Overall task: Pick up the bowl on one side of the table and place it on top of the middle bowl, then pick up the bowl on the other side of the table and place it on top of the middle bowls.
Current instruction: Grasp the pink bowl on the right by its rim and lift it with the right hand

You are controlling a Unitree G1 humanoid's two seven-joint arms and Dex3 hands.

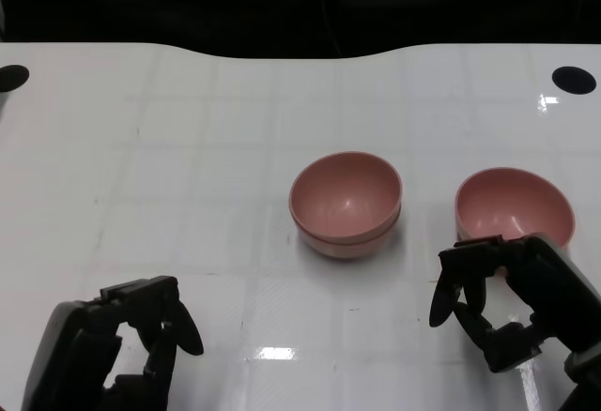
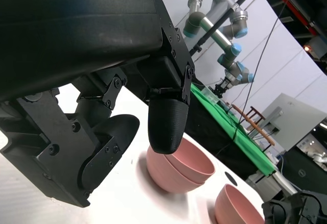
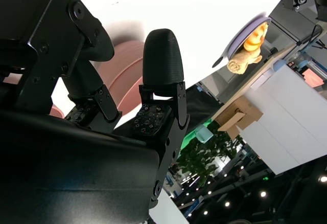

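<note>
The white table [image 1: 188, 176] carries two black round marks, one at its far left edge [image 1: 13, 77] and one at its far right [image 1: 574, 80]; nothing lies between the bowls. At the middle sits a stack of two pink bowls [image 1: 346, 204], one nested in the other, upright; a single pink bowl [image 1: 514, 208] stands to its right, apart from it. The right hand [image 1: 507, 303] hovers just near of that bowl, fingers closed, grasping nothing; the left hand [image 1: 122, 350] rests near left, released, well apart from the stack.

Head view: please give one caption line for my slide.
Two stacked bowls at center; right hand beside the last bowl.
</note>
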